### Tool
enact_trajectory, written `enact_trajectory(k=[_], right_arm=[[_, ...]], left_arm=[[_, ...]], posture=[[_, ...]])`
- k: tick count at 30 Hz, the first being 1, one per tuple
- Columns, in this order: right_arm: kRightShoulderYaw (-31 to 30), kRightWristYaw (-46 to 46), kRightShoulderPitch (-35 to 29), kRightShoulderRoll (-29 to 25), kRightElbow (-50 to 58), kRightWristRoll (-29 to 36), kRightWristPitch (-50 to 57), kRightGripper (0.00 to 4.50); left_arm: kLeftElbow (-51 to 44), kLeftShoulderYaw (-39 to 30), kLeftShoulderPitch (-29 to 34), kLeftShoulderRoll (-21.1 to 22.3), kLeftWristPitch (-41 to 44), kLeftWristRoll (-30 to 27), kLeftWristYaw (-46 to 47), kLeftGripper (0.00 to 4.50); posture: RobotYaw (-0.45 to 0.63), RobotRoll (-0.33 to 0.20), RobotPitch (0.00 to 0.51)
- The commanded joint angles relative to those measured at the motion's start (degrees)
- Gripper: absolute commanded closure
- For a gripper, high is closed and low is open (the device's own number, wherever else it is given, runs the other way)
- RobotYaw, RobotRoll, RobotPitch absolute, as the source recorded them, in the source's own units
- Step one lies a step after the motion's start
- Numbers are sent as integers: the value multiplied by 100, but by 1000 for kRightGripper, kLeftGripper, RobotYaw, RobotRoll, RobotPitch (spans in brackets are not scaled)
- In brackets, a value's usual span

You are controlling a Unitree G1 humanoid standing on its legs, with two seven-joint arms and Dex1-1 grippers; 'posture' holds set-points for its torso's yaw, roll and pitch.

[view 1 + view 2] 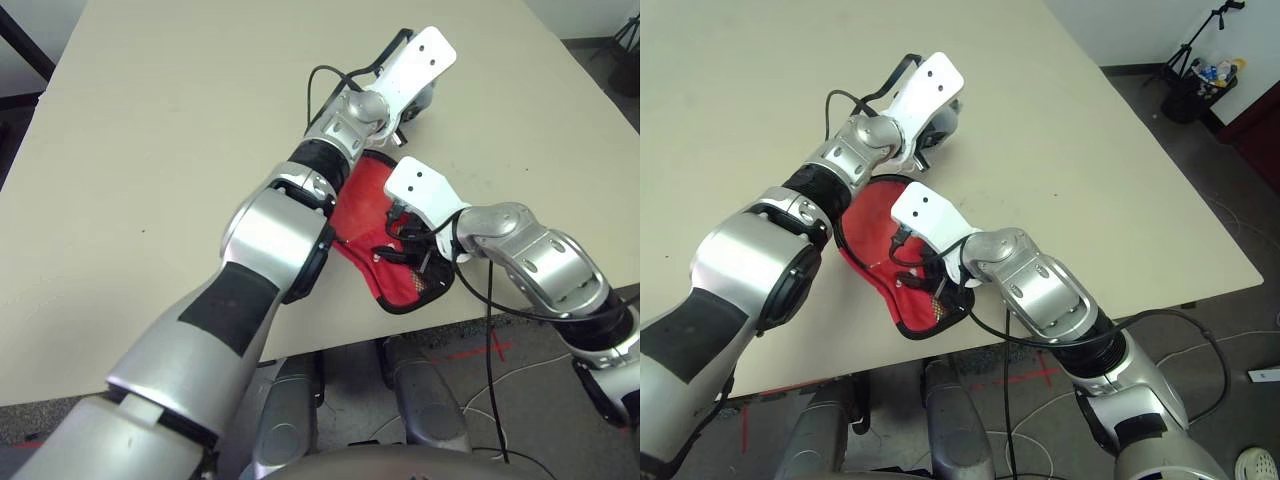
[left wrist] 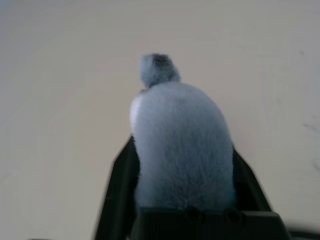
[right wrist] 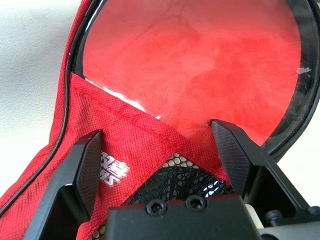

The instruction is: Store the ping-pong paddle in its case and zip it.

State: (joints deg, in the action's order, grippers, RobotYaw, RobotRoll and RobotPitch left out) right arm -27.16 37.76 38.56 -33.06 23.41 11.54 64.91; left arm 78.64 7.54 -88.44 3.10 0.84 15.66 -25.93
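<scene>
The case [image 1: 372,210] lies flat near the table's front edge, red with black zipper edging and a mesh pocket [image 3: 175,180] at its near end. Through its clear plastic side [image 3: 190,65] I see a round red surface; whether that is the ping-pong paddle or the case's own panel I cannot tell, and no handle shows. My right gripper [image 3: 156,129] hovers open just over the case's near end, fingers spread above the red fabric. My left gripper [image 1: 418,98] reaches past the case's far end, with a pale grey-blue fuzzy thing [image 2: 180,145] in it.
The beige table [image 1: 180,150] stretches wide to the left and back. Its front edge [image 1: 470,310] runs just beyond the case's near end. Black cables [image 1: 488,300] hang from my right wrist. A tripod [image 1: 1200,60] stands on the floor at far right.
</scene>
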Motion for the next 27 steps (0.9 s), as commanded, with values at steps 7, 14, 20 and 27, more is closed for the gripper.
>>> enact_trajectory(k=[7, 14, 20, 27], right_arm=[[-458, 269, -205, 36, -870, -117, -91, 0], [-386, 292, -216, 75, -1068, -198, -195, 0], [-368, 284, -172, 133, -1251, -238, -290, 0], [-371, 296, -94, 212, -1428, -297, -397, 0]], left_arm=[[-271, -337, -631, 971, -15, -300, -1336, 14], [-643, -254, -535, 1367, 178, -510, -2863, 14], [-1407, 202, 77, 1493, 284, -386, -3977, 14], [-2492, 911, 891, 1650, 371, -73, -4415, 14]], posture=[[7, 0, 239], [18, 0, 222], [17, 0, 213], [15, 0, 209]])
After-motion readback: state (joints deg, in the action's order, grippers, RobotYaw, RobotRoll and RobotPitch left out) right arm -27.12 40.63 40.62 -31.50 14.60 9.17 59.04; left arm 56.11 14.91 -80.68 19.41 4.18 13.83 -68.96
